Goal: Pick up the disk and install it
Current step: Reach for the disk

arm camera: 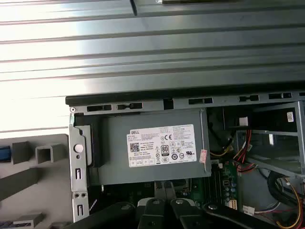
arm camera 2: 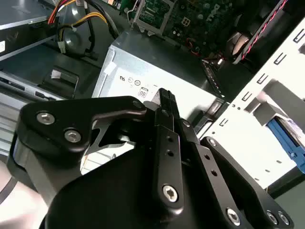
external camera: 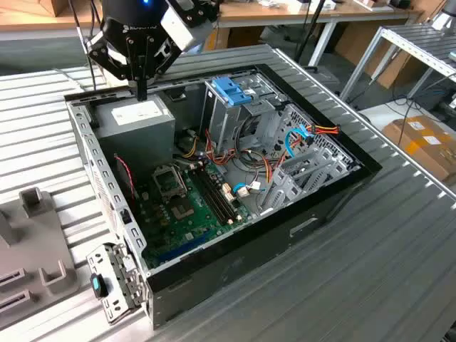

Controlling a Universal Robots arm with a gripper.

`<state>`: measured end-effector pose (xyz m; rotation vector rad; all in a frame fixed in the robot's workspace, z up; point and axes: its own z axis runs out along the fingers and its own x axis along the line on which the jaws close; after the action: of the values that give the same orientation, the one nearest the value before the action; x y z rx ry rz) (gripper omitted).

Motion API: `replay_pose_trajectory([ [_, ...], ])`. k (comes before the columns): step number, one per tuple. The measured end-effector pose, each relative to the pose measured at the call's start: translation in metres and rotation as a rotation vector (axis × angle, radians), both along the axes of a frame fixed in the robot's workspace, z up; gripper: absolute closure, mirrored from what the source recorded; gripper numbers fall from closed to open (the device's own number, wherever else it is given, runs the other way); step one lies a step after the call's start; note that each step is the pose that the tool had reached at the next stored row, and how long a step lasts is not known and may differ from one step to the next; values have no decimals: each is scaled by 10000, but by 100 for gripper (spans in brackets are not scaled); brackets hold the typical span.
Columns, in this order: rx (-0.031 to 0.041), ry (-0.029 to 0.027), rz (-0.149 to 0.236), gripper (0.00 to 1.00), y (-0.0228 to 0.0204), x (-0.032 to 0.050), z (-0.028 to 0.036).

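Hovering clenched on nothing, my pincer [external camera: 141, 91] hangs above the power supply [external camera: 139, 122]; the exterior view shows the case [external camera: 249, 258] on a ribbed metal table [external camera: 399, 249], cardboard boxes [external camera: 425, 142] beyond. Where the disk lies, I cannot tell.

Grey power-supply box [arm camera: 112, 160] — white sticker [arm camera: 162, 145] — gripper [arm camera: 164, 187] near it

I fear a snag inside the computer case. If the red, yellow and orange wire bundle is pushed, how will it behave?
The wire bundle is probably light and floppy: it lies in loose curves. Pushed, it would likely bend aside and pull back, as it seems tethered among the metal brackets. Its thin strands might catch on their edges.
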<state>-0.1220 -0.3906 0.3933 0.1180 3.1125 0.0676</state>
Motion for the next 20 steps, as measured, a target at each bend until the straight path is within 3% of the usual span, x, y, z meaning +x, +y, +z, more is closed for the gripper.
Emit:
replay_pose_trajectory([
  [12,0,0,-1,89,10,-4,0],
  [20,-1,0,0,89,9,-105,0],
])
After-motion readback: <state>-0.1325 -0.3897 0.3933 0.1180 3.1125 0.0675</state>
